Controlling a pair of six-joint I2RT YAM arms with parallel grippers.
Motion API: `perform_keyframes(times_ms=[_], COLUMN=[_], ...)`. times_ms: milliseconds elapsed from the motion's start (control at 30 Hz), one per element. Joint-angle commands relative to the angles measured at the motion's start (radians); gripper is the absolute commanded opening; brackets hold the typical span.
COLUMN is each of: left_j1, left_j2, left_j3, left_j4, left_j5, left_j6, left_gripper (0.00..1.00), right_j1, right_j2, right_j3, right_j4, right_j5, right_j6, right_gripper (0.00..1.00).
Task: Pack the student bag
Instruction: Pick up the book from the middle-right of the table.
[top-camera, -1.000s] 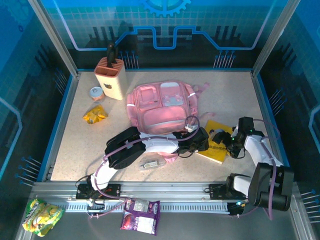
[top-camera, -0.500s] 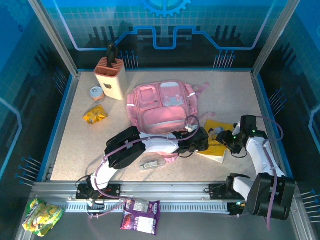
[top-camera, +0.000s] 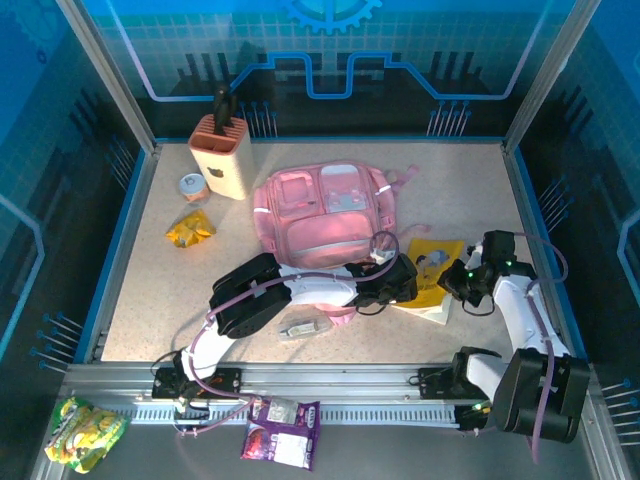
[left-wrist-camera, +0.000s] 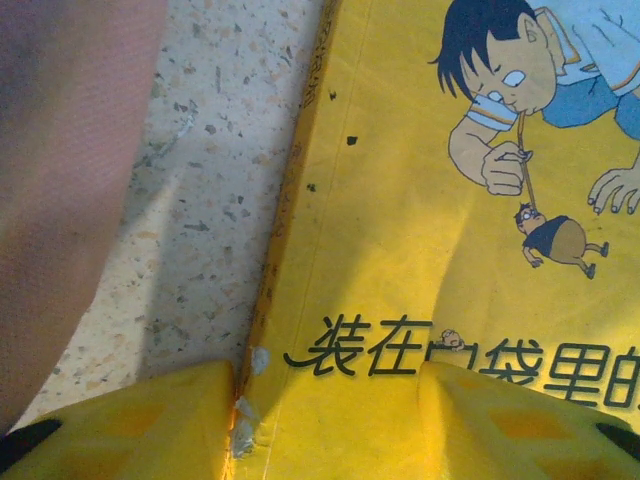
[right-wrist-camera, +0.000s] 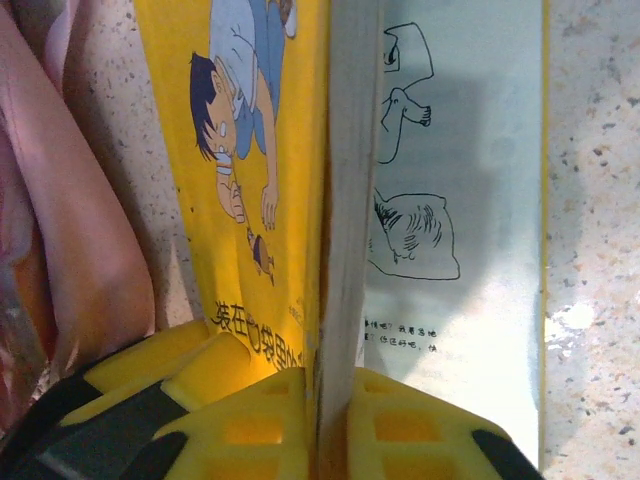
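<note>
Right gripper: clamped shut on one edge of the yellow book, pinching cover and a thick block of pages.
Left gripper: half open over the book's spine, holding nothing.
Student bag: flat on the table, just beyond the book, to its left.
Risk: likely splaying or tearing if lifted by this partial pinch; possible snag against the left arm.

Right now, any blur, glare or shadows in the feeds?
Top external: sharp, warm light on the table, blue cast around it. Left wrist: book cover crisp, student bag a soft pink blur. Right wrist: raised cover edge blurred near the lens, shadow across the inner page.
</note>
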Motion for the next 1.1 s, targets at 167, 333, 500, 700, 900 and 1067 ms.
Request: perform_keyframes(times_ms=[167, 333, 500, 700, 900, 1067], left_j1=[0.010, 0.028, 0.049, 0.093, 0.170, 0.279], left_j2=[-0.036, -0.163, -0.343, -0.564, -0.713, -0.811], left_j3=[-0.024, -0.103, -0.232, -0.388, -0.512, -0.664], left_j4=[0.018, 0.043, 0.072, 0.142, 0.226, 0.418], left_j5=[0.033, 0.013, -0.022, 0.011, 0.123, 0.277], left_j6=[0.030, 0.047, 0.070, 0.079, 0.097, 0.076], left_gripper=[0.56, 0.65, 0.72, 0.81, 0.88, 0.91], right_j1=[-0.023, -0.027, -0.023, -0.008, 0.127, 0.257], right_j2=[-0.079, -0.121, -0.172, -0.220, -0.218, -0.184], right_j3=[0.028, 0.077, 0.131, 0.190, 0.229, 0.250], right_j4=[-0.004, -0.042, -0.060, -0.048, 0.073, 0.184], right_j5=[-0.087, -0.084, -0.122, -0.225, -0.332, -0.409], right_j6=[0.004, 0.004, 0.009, 0.034, 0.090, 0.129], right_gripper=[0.00, 0.00, 0.01, 0.04, 0.06, 0.07])
